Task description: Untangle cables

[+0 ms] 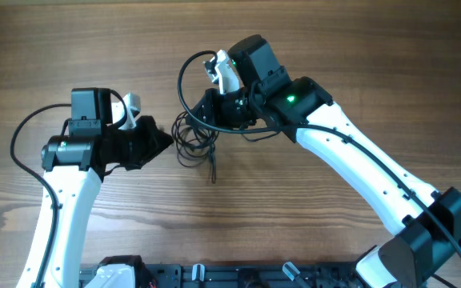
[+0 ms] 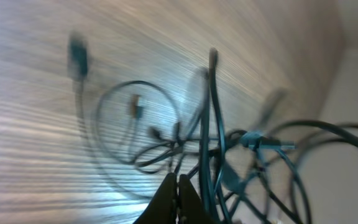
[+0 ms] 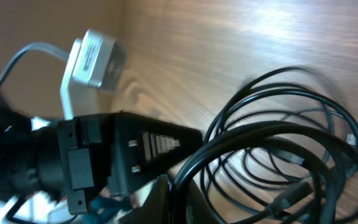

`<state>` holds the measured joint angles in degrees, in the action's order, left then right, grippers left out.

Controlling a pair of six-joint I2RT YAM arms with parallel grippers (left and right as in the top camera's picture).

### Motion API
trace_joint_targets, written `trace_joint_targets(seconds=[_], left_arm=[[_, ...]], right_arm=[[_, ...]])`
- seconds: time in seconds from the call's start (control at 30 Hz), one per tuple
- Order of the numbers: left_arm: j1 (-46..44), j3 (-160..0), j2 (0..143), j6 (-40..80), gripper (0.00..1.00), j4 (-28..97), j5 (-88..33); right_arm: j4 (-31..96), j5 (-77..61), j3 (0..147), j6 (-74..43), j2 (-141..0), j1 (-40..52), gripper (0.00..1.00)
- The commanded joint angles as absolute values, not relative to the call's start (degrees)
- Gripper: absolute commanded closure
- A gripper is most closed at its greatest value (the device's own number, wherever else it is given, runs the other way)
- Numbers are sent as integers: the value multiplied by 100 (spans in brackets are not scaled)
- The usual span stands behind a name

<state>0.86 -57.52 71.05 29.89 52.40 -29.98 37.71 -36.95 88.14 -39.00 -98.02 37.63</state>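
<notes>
The cables hang as a small tangle of thin black cords above the wooden table, between my two grippers. One loose end with a plug trails toward the front. My left gripper is shut and empty, with its tips just left of the tangle. My right gripper is at the tangle's far side. In the right wrist view its fingers are closed round a black cable loop, and the rest of the coils spread out to the right.
The left arm's black gripper body and its white wrist camera sit close in front of the right gripper. A thicker dark arm cable loops beside the right wrist. A black rail runs along the table's front edge.
</notes>
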Motion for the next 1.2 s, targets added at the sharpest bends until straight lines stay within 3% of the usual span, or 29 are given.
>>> trace_joint_targets(seconds=[0.0,0.23,0.33,0.43,0.47,0.5,0.53,0.7,0.77,0.87,0.93,1.0,1.07,1.17], left_arm=[[108,-5798,7133,3975,96,5592,-1269],[108,-5798,7133,3970,96,5666,-1103],[108,-5798,7133,3944,59,5666,-1428],[108,-5798,7133,3533,57,5478,-2335],[108,-5798,7133,3162,50,5349,-2797],[108,-5798,7133,2906,30,5271,-3070],[108,-5798,7133,2849,23,5245,-3144],[106,-5798,7133,2853,18,5231,-3535],[102,-5798,7133,2853,18,5238,-3516],[102,-5798,7133,2853,15,5299,-3489],[102,-5798,7133,2853,12,5301,-3492],[102,-5798,7133,2851,8,5299,-3492],[102,-5798,7133,2851,7,5297,-3492],[102,-5798,7133,2853,5,5295,-3492]], right_arm=[[3852,-3212,8925,-3938,-9736,3752,96],[2891,-4075,8938,-4270,-9070,3343,96],[2283,-4257,8938,-4790,-8689,3308,96],[2425,-4254,8936,-4703,-8619,3319,96],[2663,-4187,8934,-4556,-8648,3319,96],[2934,-4051,8934,-4499,-8680,3319,96],[3105,-3948,8927,-4521,-8700,3319,96],[2657,-4154,8919,-5035,-8715,3319,96],[1863,-4783,8919,-5393,-8715,3317,96],[-757,-6178,8921,-6436,-8715,3291,96],[-1310,-6309,8919,-6436,-8715,3291,96],[-716,-6228,8919,-6123,-8729,3293,96],[965,-5384,8919,-5645,-8744,3293,96],[2150,-4716,8919,-5983,-8779,3293,96]])
